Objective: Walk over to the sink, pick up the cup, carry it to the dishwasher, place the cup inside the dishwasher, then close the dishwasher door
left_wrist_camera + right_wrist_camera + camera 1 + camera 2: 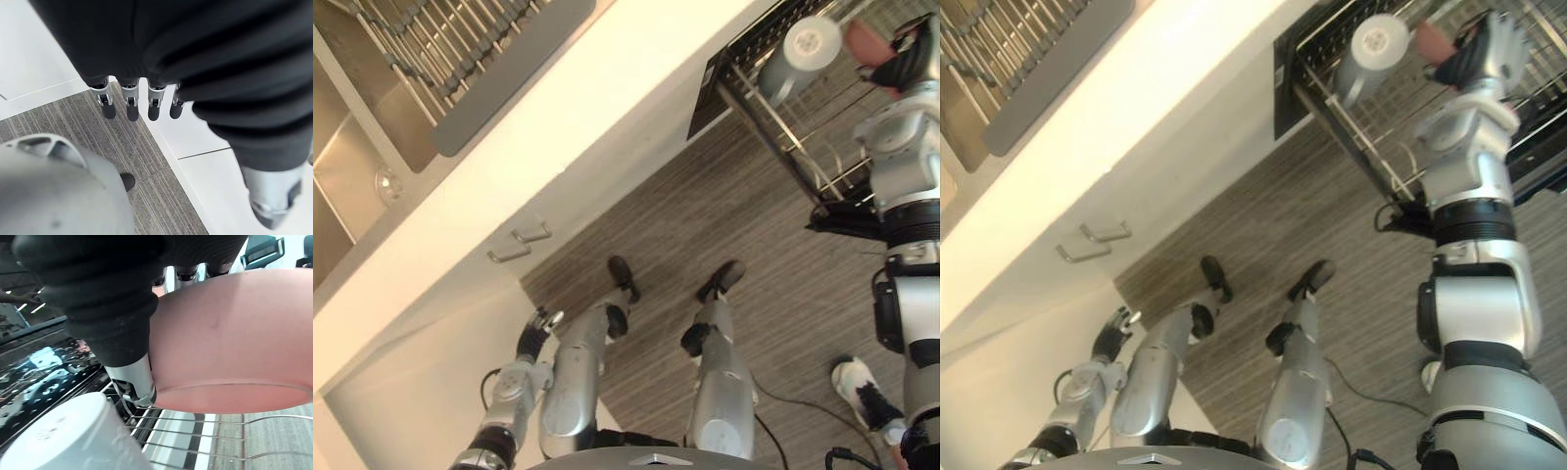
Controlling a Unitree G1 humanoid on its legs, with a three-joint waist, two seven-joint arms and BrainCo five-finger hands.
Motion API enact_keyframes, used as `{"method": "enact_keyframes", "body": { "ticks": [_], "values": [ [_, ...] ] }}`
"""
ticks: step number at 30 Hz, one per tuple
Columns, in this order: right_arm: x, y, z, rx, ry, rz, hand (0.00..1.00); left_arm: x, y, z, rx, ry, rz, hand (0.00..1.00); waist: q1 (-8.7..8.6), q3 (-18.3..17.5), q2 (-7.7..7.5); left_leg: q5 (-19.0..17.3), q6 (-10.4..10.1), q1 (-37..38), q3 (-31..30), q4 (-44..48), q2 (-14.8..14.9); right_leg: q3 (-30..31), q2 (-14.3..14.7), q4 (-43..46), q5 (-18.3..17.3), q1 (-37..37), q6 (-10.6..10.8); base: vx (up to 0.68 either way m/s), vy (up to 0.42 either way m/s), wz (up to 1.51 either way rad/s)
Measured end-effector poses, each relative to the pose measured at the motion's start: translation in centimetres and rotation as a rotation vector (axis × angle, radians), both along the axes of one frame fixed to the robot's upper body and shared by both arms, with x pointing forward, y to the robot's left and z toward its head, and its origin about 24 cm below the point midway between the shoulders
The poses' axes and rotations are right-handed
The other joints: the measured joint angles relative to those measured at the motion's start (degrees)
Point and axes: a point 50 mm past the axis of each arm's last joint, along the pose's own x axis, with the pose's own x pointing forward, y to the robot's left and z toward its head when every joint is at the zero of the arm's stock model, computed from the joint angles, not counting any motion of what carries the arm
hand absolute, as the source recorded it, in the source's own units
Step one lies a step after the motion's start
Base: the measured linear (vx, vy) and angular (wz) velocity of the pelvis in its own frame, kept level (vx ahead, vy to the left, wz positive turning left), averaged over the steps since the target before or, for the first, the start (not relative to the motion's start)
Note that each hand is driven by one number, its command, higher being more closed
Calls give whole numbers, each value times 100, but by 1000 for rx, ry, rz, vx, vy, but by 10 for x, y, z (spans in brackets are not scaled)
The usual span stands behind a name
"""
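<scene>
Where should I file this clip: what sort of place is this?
Probably a home kitchen: a steel sink in a white counter, cabinet handles below, and an open dishwasher rack where the right hand holds a pink bowl.

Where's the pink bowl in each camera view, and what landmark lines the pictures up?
Left eye view: pink bowl at top right, held in the right hand over the dishwasher rack.
Right eye view: top edge, right of centre.
Right wrist view: very close, across the upper right.
Left wrist view: faces the floor past the left hand.
Shared landmark: white mug in the rack beside the bowl.
</scene>
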Motion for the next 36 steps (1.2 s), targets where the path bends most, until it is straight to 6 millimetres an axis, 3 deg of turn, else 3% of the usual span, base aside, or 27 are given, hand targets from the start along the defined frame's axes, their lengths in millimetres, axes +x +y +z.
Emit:
{"method": "enact_keyframes", "body": {
  "ticks": [9,15,20,25,28,30,32,33,36],
  "values": [
    [-5,-8,14,104,-54,2,0,6,-11,5,-27,-30,-30,0,0,-4,7,5,-8,-16,-145,40,-17,78,-24,0,-28,-46,-81,7,65,-6],
    [-3,-2,19,251,-106,178,0,4,-15,5,-41,-33,-46,0,-87,-6,9,28,-38,429,-264,-104,-74,-84,-41,-1,-153,434,-39,42,52,8],
    [-6,6,34,375,-203,316,0,1,-14,4,-49,-32,-42,0,-133,-4,5,123,-90,865,-285,-363,-111,-204,-21,0,-181,814,-9,64,46,6],
    [-15,-20,34,624,-299,324,0,-8,-10,2,-54,-25,-19,0,-284,8,-15,100,-131,1368,-296,-474,-122,-224,22,1,-234,1290,73,65,38,1],
    [-22,-59,-7,874,-277,244,0,-19,-6,-4,-37,6,-1,0,-399,7,-146,28,-180,1701,-295,-489,-117,-229,29,29,-318,1601,126,44,47,-5],
    [-36,-90,-60,1047,-222,140,0,-29,6,-9,-15,38,43,0,-524,-25,-333,-49,-225,1883,-330,-456,-75,-239,-10,254,-508,1728,150,37,58,-2],
    [-49,-107,-89,1090,-197,57,0,-37,15,-14,5,66,67,0,-658,-99,-488,-65,-228,1905,-338,-457,-72,-239,-43,390,-612,1710,154,28,54,1],
    [-59,-116,-105,1127,-206,19,100,-42,20,-17,16,90,80,0,-730,-142,-573,-78,-229,1912,-334,-457,-72,-233,-50,408,-640,1704,142,31,72,-1],
    [-77,-131,-134,1247,-254,-56,100,-48,28,-22,40,121,84,0,-790,-206,-691,-111,-262,1916,-292,-468,-65,-229,-74,418,-703,1676,152,10,64,-6]
  ]
}}
